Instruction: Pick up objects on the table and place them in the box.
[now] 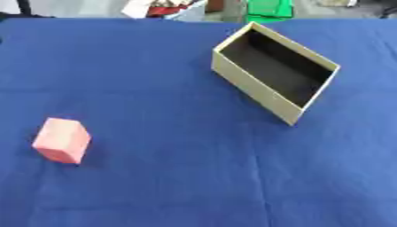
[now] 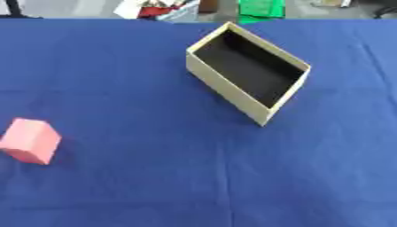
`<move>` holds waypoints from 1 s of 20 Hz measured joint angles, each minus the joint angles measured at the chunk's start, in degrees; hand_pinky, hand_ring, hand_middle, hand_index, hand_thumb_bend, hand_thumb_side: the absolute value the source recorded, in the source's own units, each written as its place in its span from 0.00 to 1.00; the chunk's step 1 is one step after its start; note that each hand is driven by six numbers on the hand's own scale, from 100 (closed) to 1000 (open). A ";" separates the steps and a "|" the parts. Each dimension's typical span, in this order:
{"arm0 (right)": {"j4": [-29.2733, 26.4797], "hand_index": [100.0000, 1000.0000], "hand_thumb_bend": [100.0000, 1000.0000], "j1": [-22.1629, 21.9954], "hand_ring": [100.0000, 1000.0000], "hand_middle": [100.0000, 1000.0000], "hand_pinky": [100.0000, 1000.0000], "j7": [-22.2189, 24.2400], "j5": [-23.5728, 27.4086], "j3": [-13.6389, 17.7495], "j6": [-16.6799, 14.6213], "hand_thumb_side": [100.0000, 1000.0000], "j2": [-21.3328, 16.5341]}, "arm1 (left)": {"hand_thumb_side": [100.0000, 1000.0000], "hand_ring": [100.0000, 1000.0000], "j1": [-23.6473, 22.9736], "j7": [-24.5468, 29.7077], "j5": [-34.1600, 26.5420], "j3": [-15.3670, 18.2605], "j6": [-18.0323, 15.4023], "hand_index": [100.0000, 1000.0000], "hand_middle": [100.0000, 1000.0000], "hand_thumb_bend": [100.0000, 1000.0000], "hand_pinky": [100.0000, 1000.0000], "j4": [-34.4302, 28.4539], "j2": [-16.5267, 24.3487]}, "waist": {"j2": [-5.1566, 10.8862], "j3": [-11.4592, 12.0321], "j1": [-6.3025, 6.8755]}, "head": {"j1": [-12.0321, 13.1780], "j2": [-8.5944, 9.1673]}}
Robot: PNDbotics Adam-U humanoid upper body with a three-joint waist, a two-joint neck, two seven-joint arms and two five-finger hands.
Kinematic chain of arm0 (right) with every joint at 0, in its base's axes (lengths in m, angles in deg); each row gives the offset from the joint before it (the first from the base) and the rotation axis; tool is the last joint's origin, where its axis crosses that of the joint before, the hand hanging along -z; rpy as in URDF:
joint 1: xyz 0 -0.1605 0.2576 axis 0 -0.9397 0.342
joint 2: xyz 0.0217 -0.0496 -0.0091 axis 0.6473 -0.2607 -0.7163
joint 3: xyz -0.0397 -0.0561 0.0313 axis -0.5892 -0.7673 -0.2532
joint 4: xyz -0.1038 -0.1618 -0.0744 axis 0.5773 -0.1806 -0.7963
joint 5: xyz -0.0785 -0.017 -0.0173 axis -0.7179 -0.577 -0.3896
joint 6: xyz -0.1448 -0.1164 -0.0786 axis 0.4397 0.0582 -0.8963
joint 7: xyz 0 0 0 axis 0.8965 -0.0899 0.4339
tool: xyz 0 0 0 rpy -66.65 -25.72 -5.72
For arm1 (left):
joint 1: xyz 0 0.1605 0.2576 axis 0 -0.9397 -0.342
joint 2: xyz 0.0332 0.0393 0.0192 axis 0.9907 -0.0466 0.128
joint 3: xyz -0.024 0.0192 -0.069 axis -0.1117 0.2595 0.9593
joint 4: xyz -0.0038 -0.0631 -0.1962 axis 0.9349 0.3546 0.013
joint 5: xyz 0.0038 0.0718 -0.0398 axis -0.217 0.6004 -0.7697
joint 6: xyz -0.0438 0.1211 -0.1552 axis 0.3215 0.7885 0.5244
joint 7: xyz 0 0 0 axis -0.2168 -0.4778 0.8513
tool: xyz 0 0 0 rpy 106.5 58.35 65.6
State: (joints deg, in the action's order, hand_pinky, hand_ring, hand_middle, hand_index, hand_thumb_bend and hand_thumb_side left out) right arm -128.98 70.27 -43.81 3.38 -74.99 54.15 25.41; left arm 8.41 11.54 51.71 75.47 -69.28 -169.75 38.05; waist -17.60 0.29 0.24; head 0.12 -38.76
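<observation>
Pink block (image 1: 62,141) sits on the blue cloth (image 1: 170,168), well apart from the box (image 1: 273,71); no robot hand shows.

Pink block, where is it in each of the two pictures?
Left eye view: the pink block sits at the lower left, clear of the edge.
Right eye view: it lies against the left edge, at about the same height.
Shared landmark: the open tan box on the blue cloth, up and to the right of the block.
</observation>
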 measured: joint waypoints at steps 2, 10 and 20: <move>0.00 0.81 0.00 -0.01 0.77 0.76 0.79 0.00 0.00 0.00 0.00 0.94 0.00 | 0.79 0.71 -0.01 0.01 0.00 0.00 0.00 0.87 0.76 0.00 0.63 0.00 0.00 | 0.00 0.00 0.01 | -0.12 -0.06; 0.00 0.81 0.00 -0.33 0.77 0.76 0.79 0.02 -0.04 0.00 0.02 0.94 -0.16 | 0.72 0.72 -1.05 -0.36 2.26 0.00 -1.28 0.88 0.77 0.00 0.65 0.00 3.72 | 0.59 0.16 0.36 | -0.61 -0.50; 0.00 0.81 0.00 -0.98 0.77 0.76 0.79 0.13 -0.41 0.00 0.12 0.94 -1.23 | 0.59 0.74 -3.64 5.59 10.29 -3.74 -5.97 0.87 0.78 0.00 0.70 0.00 16.58 | 1.15 1.15 1.46 | -2.43 -0.53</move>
State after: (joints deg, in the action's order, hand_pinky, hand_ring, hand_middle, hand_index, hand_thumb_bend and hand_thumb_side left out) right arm -128.98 69.29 -43.68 2.97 -74.99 54.26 24.18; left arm 4.77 17.12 62.00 71.73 -75.24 -169.75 54.62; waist -16.46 1.44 1.70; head -2.31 -39.29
